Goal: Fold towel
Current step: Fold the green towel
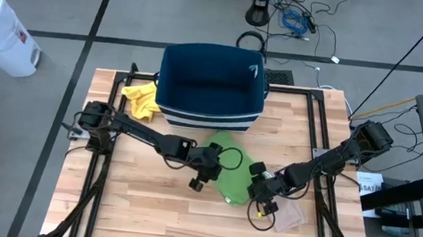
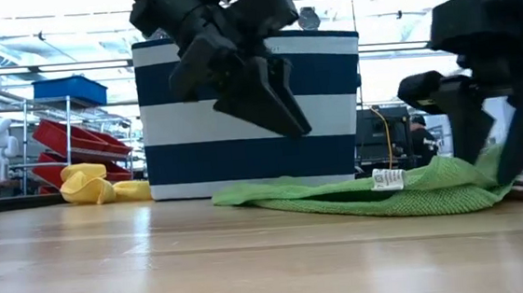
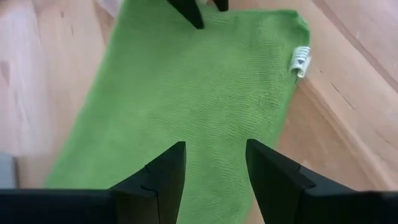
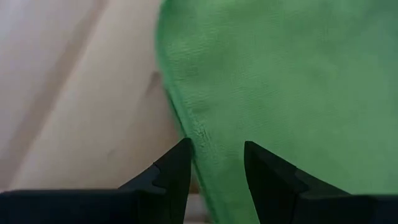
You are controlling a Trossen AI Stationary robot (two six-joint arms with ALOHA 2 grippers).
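Note:
A green towel (image 1: 229,175) lies rumpled on the wooden table in front of the basket. Its white tag (image 3: 300,61) is at one corner. My left gripper (image 1: 198,181) hangs open above the towel's left part, clear of it in the low view (image 2: 287,116). In the left wrist view the cloth (image 3: 199,93) lies flat below the two fingers. My right gripper (image 1: 261,207) stands open, low at the towel's near right side. Its fingers straddle a hemmed edge (image 4: 196,134) of the towel in the right wrist view. My right gripper points steeply down with one finger (image 4: 171,171) over bare wood and the other (image 4: 267,171) over the green cloth. In the low view its fingertips (image 2: 505,172) reach down to the towel's level. I cannot tell whether they touch the cloth.
A navy and white striped basket (image 1: 210,87) stands at the table's far middle, with a yellow cloth (image 1: 142,100) to its left. A pale cloth (image 1: 289,217) lies near the right gripper. Black frame rails (image 1: 106,163) run along the table's sides. Bare wood lies at the near left.

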